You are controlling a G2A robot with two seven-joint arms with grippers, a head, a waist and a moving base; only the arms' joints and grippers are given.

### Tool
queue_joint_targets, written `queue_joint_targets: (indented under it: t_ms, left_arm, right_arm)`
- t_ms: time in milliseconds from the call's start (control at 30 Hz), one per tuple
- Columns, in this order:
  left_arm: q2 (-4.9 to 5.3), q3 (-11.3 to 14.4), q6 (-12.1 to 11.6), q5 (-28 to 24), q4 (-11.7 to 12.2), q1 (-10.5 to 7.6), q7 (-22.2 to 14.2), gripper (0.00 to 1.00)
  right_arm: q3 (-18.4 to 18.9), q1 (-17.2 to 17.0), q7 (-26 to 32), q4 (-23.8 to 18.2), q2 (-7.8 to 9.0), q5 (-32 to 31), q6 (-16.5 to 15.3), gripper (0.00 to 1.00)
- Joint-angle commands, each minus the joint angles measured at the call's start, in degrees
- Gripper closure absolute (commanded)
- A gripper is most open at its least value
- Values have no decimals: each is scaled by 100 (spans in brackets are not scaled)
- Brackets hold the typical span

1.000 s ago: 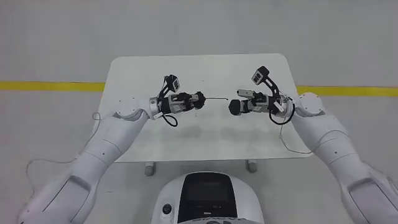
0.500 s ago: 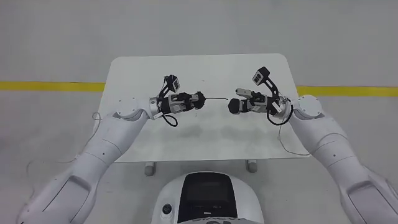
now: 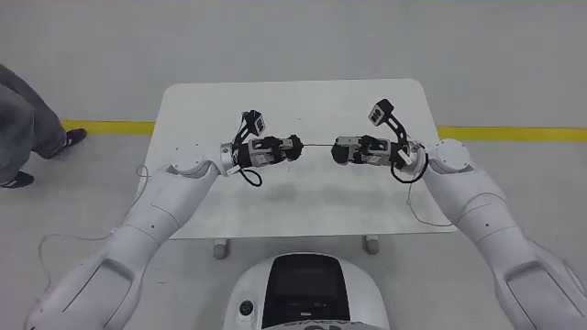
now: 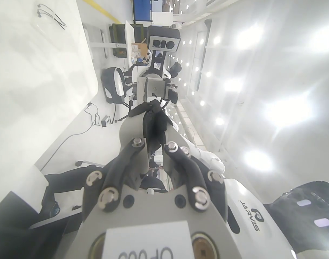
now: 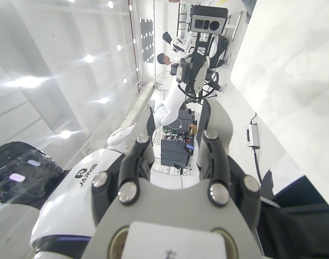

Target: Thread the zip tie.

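Above the white table [image 3: 367,101], the left gripper [image 3: 297,147] pinches the zip tie [image 3: 315,146] between closed fingers. The thin strap juts straight out past its fingertips toward the right gripper [image 3: 336,149]. Facing it tip to tip, the right gripper stands with its fingers [image 5: 219,125] spread apart, gripping nothing. The strap's free end reaches just up to them, though whether it lies between them cannot be told.

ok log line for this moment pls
left jaws: shut on zip tie, held over table | right jaws: open, close to tie's free end, contact unclear | threading: not yet done
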Motion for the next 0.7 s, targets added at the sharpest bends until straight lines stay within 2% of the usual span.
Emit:
queue_joint_targets:
  t_ms: [0, 133, 233, 667]
  left_arm:
    - [0, 0, 0, 0, 0, 0, 0, 100]
    - [0, 0, 0, 0, 0, 0, 0, 100]
    - [0, 0, 0, 0, 0, 0, 0, 100]
    - [0, 0, 0, 0, 0, 0, 0, 100]
  right_arm:
    - [12, 13, 24, 47, -23, -17, 0, 69]
    - [48, 27, 68, 137, -68, -34, 0, 76]
    - [93, 32, 95, 190, -98, -45, 0, 85]
    - [272, 12, 166, 304, -202, -220, 0, 86]
